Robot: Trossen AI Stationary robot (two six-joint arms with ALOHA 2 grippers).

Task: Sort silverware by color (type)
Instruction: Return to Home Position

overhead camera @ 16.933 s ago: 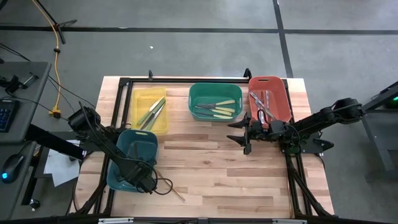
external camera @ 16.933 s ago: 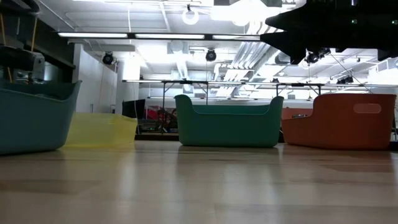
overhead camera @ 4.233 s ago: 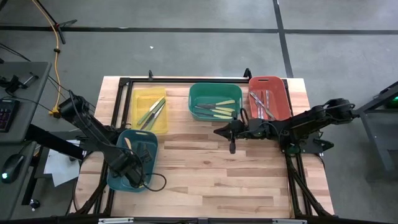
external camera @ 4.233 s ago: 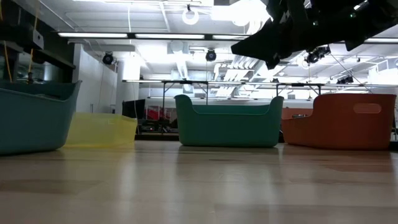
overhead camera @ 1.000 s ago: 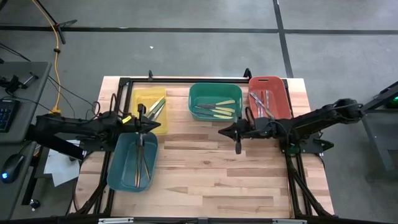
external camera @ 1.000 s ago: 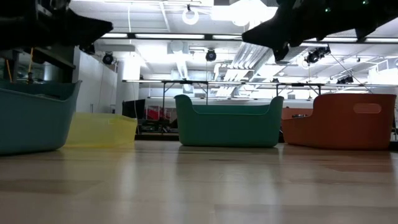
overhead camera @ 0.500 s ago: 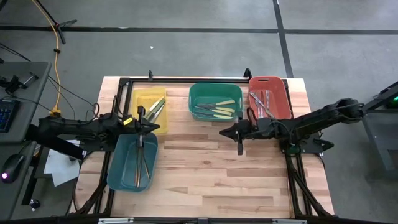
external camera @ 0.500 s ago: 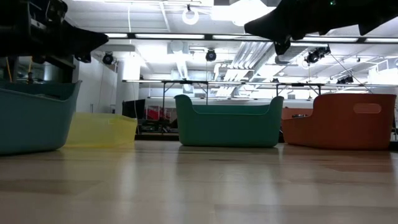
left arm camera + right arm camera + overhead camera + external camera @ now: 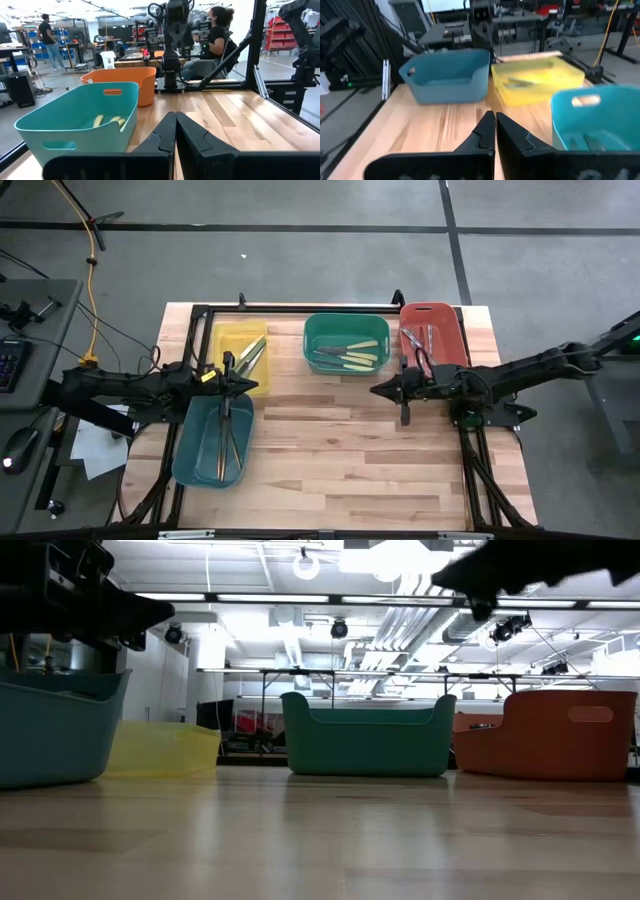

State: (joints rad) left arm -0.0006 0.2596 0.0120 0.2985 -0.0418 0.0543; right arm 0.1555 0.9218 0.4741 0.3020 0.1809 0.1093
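Note:
The silverware lies in four bins. Green-handled pieces [image 9: 249, 356] are in the yellow bin [image 9: 226, 340], yellow-handled ones [image 9: 352, 356] in the green bin [image 9: 346, 326], silver ones [image 9: 420, 346] in the red bin [image 9: 447, 330], and long thin pieces [image 9: 229, 442] in the blue bin [image 9: 196, 442]. My left gripper [image 9: 250, 384] hangs shut and empty over the blue bin's far end [image 9: 175, 120]. My right gripper [image 9: 376, 391] hangs shut and empty above bare wood, in front of the gap between the green and red bins [image 9: 495, 119].
All four bins stand in the table's far and left parts. Bare wood [image 9: 360, 460] fills the middle and the near right. A black frame [image 9: 300, 308] runs along the far edge. People show in the room beyond the table [image 9: 217, 30].
My right gripper has shut, staying empty at about the same height. My left gripper has risen and moved over the blue bin's far end.

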